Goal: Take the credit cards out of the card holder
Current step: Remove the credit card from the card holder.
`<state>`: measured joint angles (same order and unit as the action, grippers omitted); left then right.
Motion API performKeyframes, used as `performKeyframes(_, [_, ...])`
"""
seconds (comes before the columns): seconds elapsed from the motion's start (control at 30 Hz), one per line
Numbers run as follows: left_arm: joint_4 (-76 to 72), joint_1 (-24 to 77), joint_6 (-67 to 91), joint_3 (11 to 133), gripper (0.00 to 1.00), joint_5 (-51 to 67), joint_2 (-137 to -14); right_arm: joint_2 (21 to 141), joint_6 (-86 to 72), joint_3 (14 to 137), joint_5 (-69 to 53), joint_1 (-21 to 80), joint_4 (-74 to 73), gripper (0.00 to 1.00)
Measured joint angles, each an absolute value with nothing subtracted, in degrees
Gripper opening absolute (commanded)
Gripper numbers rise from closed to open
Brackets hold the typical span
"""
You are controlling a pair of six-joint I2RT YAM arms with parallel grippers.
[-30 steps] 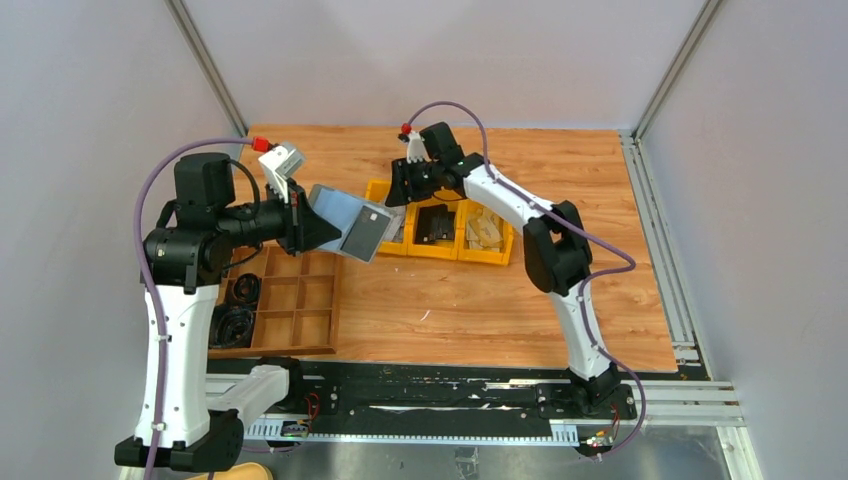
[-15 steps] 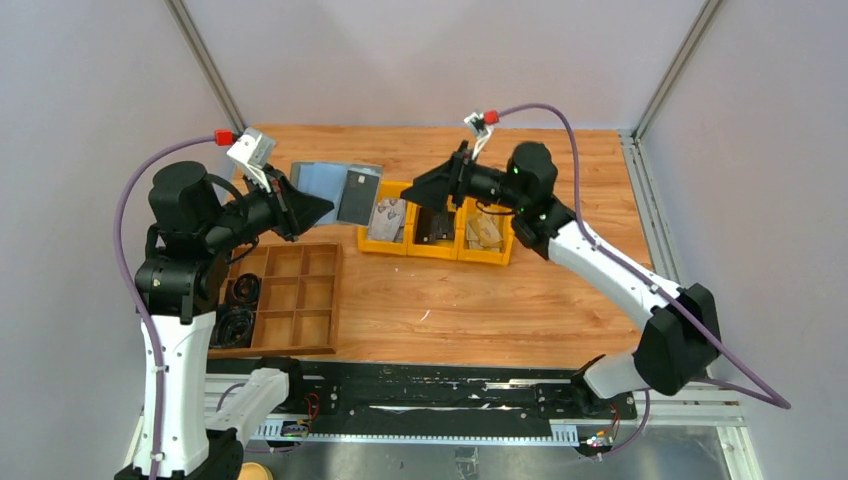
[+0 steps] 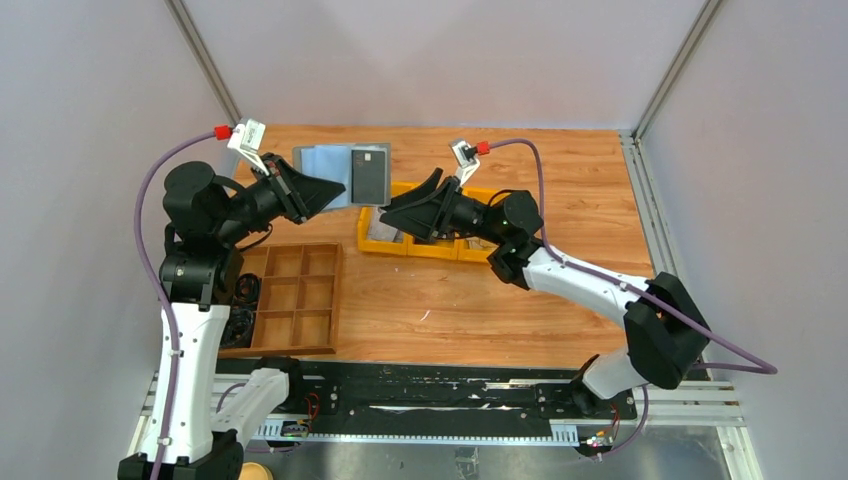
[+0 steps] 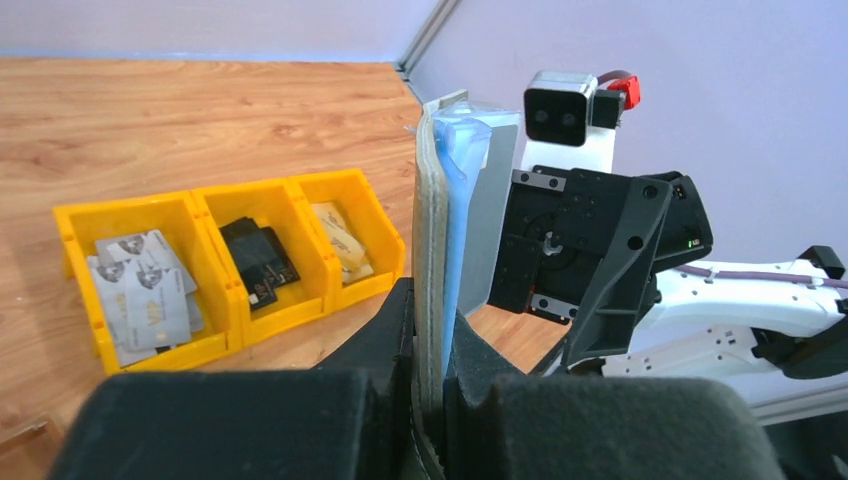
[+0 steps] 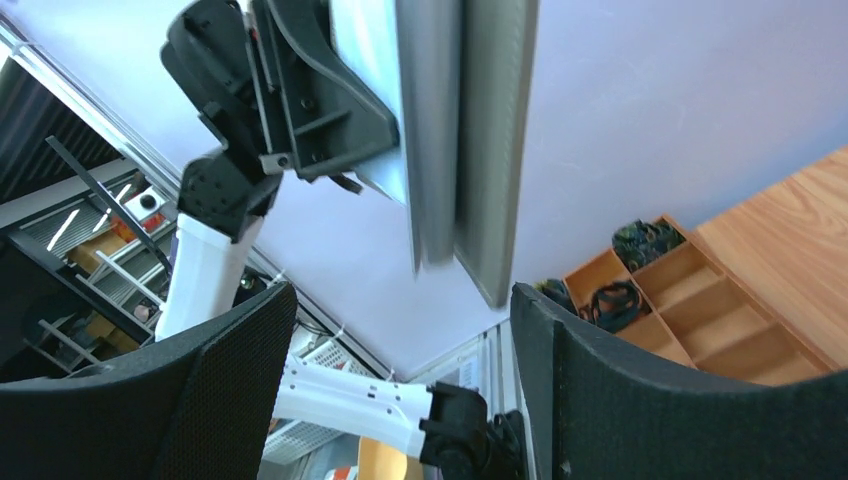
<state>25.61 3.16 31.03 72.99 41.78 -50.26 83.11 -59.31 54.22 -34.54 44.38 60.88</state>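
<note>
The right hand has its two black fingers spread wide apart at the bottom of the view. Above the gap between them the card holder shows edge-on, as grey layers that lie side by side, and neither finger touches it. The left hand clamps the card holder from the left side. At the right, a wooden tray lies on the table, with dark coiled items in its far compartments.
</note>
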Motion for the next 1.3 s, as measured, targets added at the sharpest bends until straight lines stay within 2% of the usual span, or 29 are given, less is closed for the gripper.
performKeyframes(0.17, [23.16, 3.18, 34.81, 71.77, 0.0, 43.57, -50.26, 85.14, -58.85, 57.82, -31.99, 45.65, 61.43, 0.81])
performKeyframes(0.2, [22.63, 3.18, 35.35, 71.64, 0.0, 43.88, -50.19, 85.56, -58.72, 58.41, -31.51, 45.69, 61.23, 0.77])
performKeyframes(0.3, [22.04, 3.18, 36.05, 71.35, 0.02, 44.31, -49.93, 86.56, -58.39, 60.01, -30.52, 45.74, 60.58, 0.52])
performKeyframes(0.33, [21.82, 3.18, 36.23, 71.07, 0.08, 44.42, -49.71, 86.8, -58.33, 60.6, -30.41, 45.74, 60.25, 0.41])
performKeyframes(0.4, [21.89, 3.18, 36.05, 70.39, 0.42, 44.53, -49.15, 87.09, -58.0, 61.89, -30.55, 45.74, 59.51, 0.15])
performKeyframes(0.47, [22.81, 3.16, 35.33, 70.13, 0.71, 44.56, -48.77, 87.09, -57.45, 62.98, -31.07, 45.74, 58.17, 0.01])
performKeyframes(0.5, [23.4, 3.18, 34.04, 70.11, 0.84, 44.45, -48.62, 87.0, -56.86, 63.46, -31.48, 45.74, 56.99, 0.0])
performKeyframes(0.63, [29.82, 3.16, 25.91, 72.14, 0.98, 42.83, -48.6, 86.02, -52.36, 64.95, -34.74, 45.65, 48.49, 0.0])
performKeyframes(0.8, [40.1, 3.11, 10.63, 80.05, 1.0, 41.17, -49.89, 84.88, -37.17, 73.6, -42.33, 45.65, 24.45, 0.0])
performKeyframes(0.93, [45.78, 3.11, -1.8, 82.28, 1.0, 46.52, -49.56, 85.12, -25.61, 81.6, -50.3, 45.69, 7.57, 0.0])
performKeyframes(1.23, [53.89, 3.6, -10.07, 76.44, 0.85, 60.95, -52.95, 92.27, -3.97, 97.36, -60.86, 49.6, -24.05, 0.0])
performKeyframes(1.3, [54.22, 4.27, -10.04, 75.26, 0.76, 61.84, -54.22, 94.17, -0.95, 99.88, -61.14, 50.63, -28.93, 0.0])
